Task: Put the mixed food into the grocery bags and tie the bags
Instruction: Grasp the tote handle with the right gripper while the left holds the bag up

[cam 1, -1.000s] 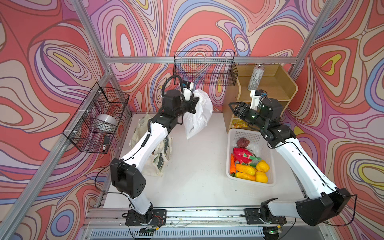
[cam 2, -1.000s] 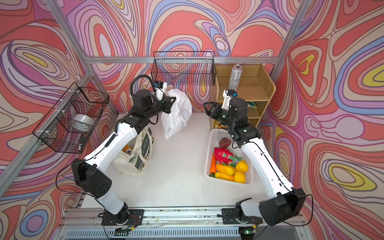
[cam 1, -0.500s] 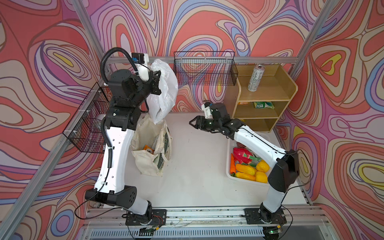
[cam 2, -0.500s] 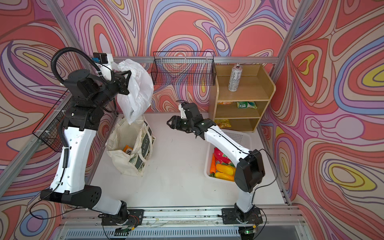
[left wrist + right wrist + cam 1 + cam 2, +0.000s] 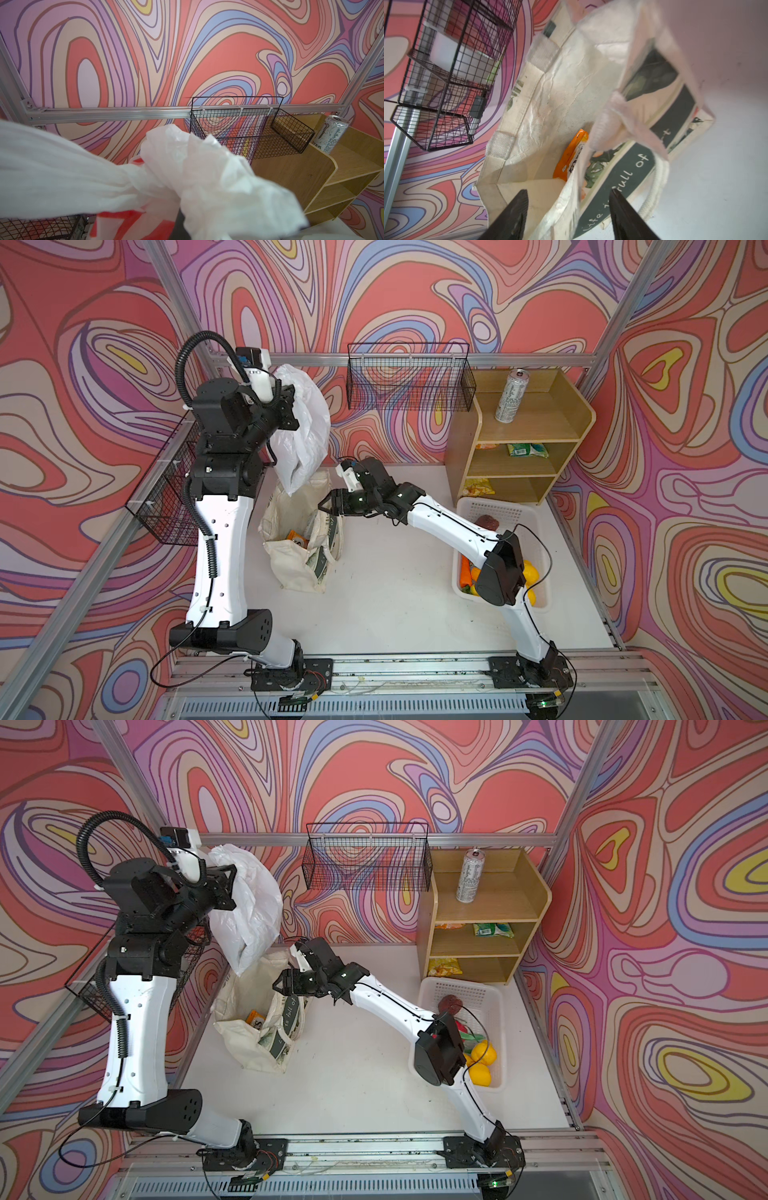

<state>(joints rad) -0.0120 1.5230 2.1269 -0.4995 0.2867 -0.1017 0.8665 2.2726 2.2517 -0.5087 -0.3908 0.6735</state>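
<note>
The white plastic bag is held up over the far left corner of the worktop, bunched in the clamped left pincer. The right pincer is spread partway with nothing in it, right at the mouth of the canvas tote, which is stood near the left edge with an orange snack packet seen inside. Toy produce is piled in the white basket by the right edge.

Light: bright, even; shadows faint.
Blur: white plastic bag close to left gripper; canvas tote handle just past right gripper.
</note>
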